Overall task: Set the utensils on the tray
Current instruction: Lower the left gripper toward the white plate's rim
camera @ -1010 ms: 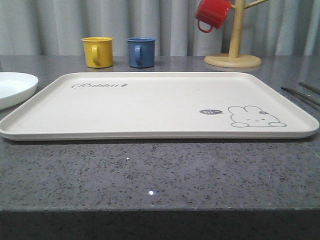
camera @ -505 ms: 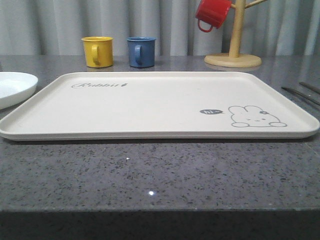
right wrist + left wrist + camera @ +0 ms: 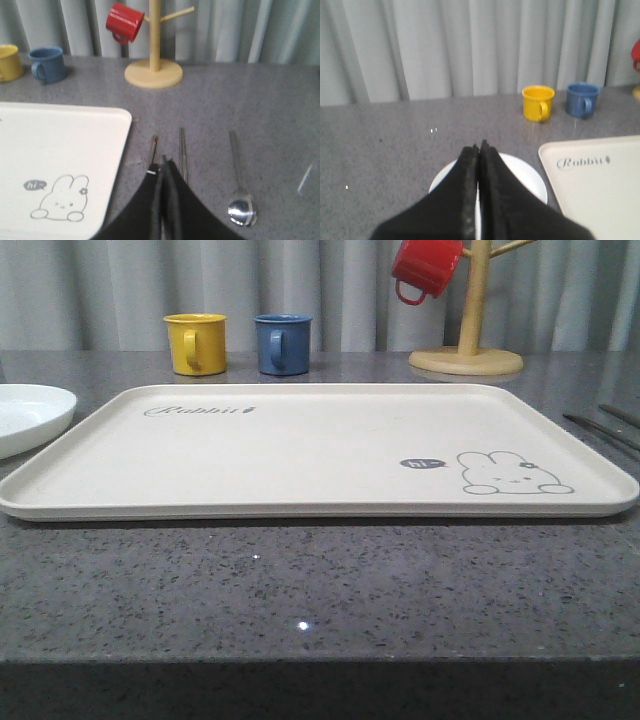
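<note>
Front view: your large cream rectangular tray with the grey rabbit drawing (image 3: 300,450) sits mid-frame on the speckled grey bench (image 3: 300,590) with nothing on it, so no utensil is placed yet. Thin dark utensil handles poke in at the right edge of that frame.

Right wrist view gives you the real picture. The slim silver metal utensils lie on the bench lower centre to lower right of the frame, just beside the tray's right rim: the fork handle (image 3: 153,146) nearest the tray and partly hidden behind the end effector, then the pair of straight chopsticks (image 3: 182,150), then the oval-bowled spoon (image 3: 240,205) furthest out. The right end effector (image 3: 163,162) has its fingers pressed together, holding nothing, tips over the fork/chopstick area.

Left wrist view: the left end effector (image 3: 480,150) is also closed tight and empty, sitting over the round white plate (image 3: 525,177), away from the cutlery.

Judgement: you're at the start, in the approach to the first pick. The right arm looks like the one to use. Next move calls for opening the fingers, dropping over one handle and pinching low. Flat thin metal on stone will likely slip, so centre the grip before you close.
</note>
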